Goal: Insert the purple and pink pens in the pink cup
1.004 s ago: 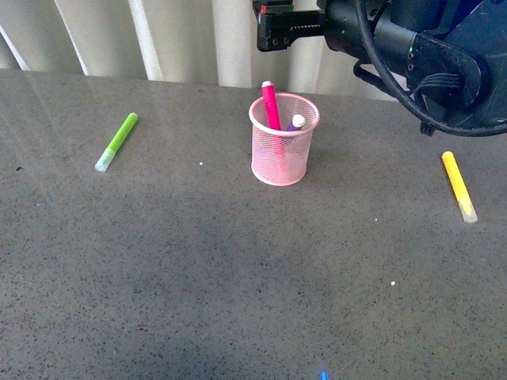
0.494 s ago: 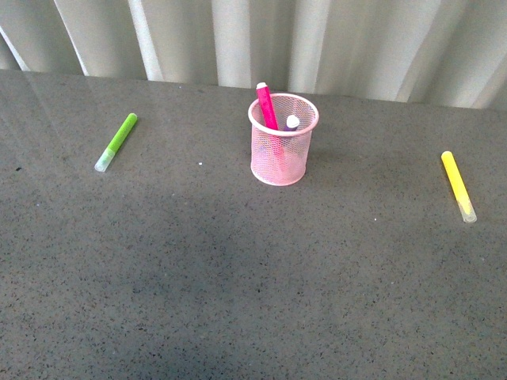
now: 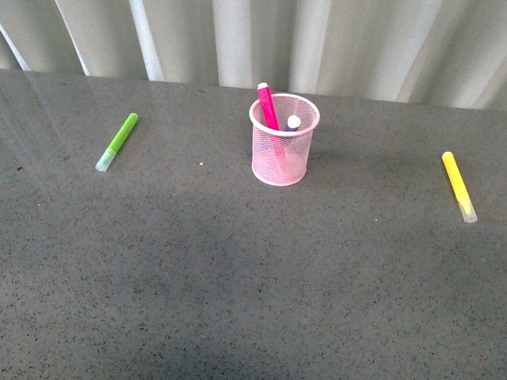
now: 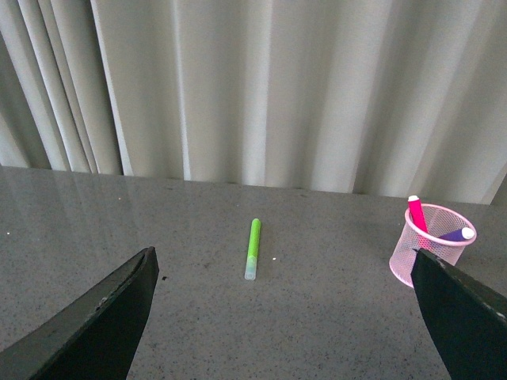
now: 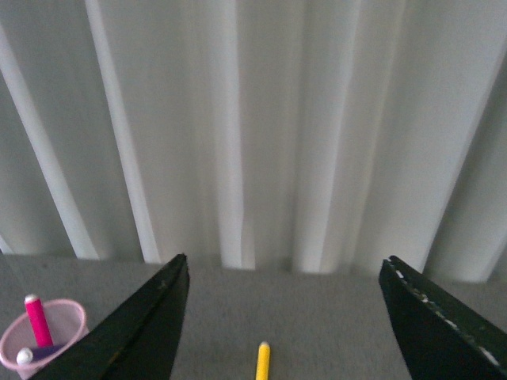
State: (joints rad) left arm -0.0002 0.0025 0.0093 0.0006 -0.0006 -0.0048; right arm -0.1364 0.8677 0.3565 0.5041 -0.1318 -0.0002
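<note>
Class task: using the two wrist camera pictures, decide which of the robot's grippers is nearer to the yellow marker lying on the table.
Right, judging by the views. The yellow marker lies just ahead of the open right gripper, between its fingers. The left gripper, also open, faces the green marker and pink cup; no yellow marker shows there.

We find no readable text, label, brand, number or sign in any of the three views.
</note>
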